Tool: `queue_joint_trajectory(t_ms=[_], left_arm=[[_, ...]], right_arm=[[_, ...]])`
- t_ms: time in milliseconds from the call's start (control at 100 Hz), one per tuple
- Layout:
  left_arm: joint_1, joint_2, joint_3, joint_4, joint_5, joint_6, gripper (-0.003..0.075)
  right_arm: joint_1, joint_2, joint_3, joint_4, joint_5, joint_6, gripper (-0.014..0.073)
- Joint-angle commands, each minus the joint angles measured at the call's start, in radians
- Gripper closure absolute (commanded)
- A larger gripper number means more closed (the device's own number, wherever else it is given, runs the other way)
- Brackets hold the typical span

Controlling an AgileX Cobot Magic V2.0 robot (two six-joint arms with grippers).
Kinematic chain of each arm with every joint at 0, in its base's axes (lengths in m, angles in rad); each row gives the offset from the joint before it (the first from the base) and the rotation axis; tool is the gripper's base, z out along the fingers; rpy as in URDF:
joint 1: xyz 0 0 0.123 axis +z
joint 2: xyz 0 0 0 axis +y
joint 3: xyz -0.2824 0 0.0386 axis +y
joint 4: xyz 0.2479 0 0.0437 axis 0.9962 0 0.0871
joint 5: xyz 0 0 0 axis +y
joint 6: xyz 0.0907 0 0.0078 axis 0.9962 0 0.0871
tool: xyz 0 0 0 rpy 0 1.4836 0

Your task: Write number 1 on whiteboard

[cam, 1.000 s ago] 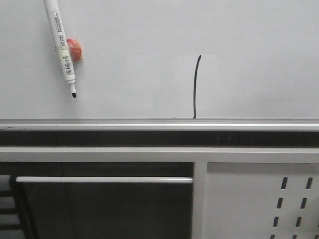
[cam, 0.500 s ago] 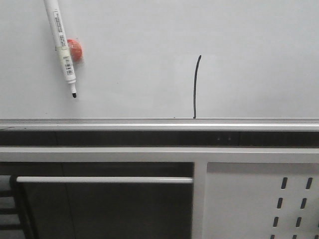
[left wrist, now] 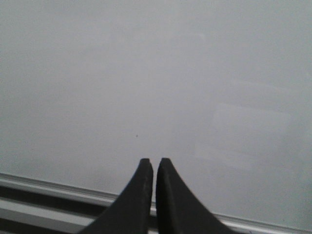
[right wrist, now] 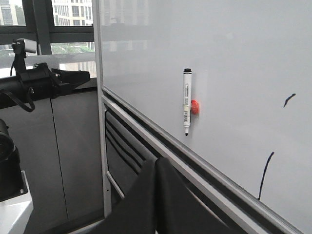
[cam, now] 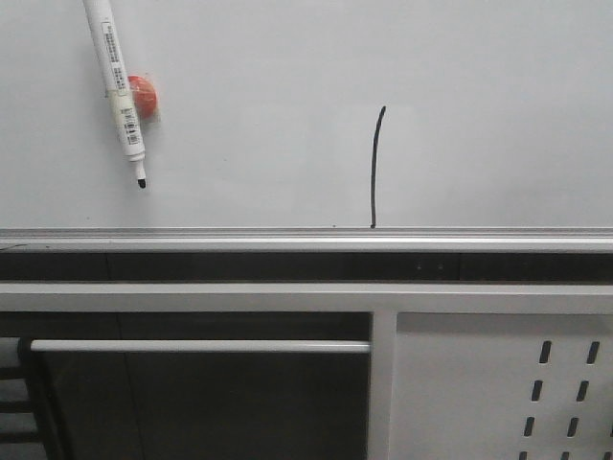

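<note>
The whiteboard (cam: 287, 77) fills the upper front view above its silver rail (cam: 306, 236). The number 1 (cam: 375, 168) is a thin black, slightly curved vertical stroke ending at the rail; the right wrist view shows the same number 1 (right wrist: 265, 175). A white marker pen (cam: 120, 81) hangs tip down at the board's upper left. My left gripper (left wrist: 154, 161) is shut and empty, close to bare whiteboard (left wrist: 146, 73). My right gripper (right wrist: 156, 162) is shut and empty, back from the board's rail (right wrist: 195, 168). Neither gripper shows in the front view.
A red magnet (cam: 144, 96) sits behind the marker pen (right wrist: 186, 102). A short black mark (right wrist: 289, 100) lies higher on the board. Below the rail are a perforated grey panel (cam: 508, 383) and a horizontal bar (cam: 201, 346). A black arm (right wrist: 44, 80) stands left of the board's edge.
</note>
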State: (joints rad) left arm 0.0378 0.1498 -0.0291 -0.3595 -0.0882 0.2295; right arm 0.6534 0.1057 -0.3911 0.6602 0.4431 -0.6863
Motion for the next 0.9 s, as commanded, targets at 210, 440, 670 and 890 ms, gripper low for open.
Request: queue_joint_trajectory(t_ms=[210, 440, 670, 890], left_arm=[[-0.010, 0.007, -0.035, -0.025, -0.001, -0.033, 0.0738], [-0.010, 0.007, -0.034, -0.025, -0.001, -0.033, 0.0738], [-0.033, -0.067, 0.015, 0.064, -0.008, 0.022, 0.0738], [-0.027, -0.175, 0.056, 0.086, 0.012, 0.026, 0.0738]], right_arm=[[-0.005, 0.010, -0.021, 0.011, -0.062, -0.005, 0.0665], [-0.005, 0.010, -0.021, 0.011, -0.062, -0.005, 0.0665], [-0.005, 0.010, -0.021, 0.011, -0.062, -0.005, 0.0665], [-0.005, 0.010, -0.021, 0.011, -0.065, -0.005, 0.0665]])
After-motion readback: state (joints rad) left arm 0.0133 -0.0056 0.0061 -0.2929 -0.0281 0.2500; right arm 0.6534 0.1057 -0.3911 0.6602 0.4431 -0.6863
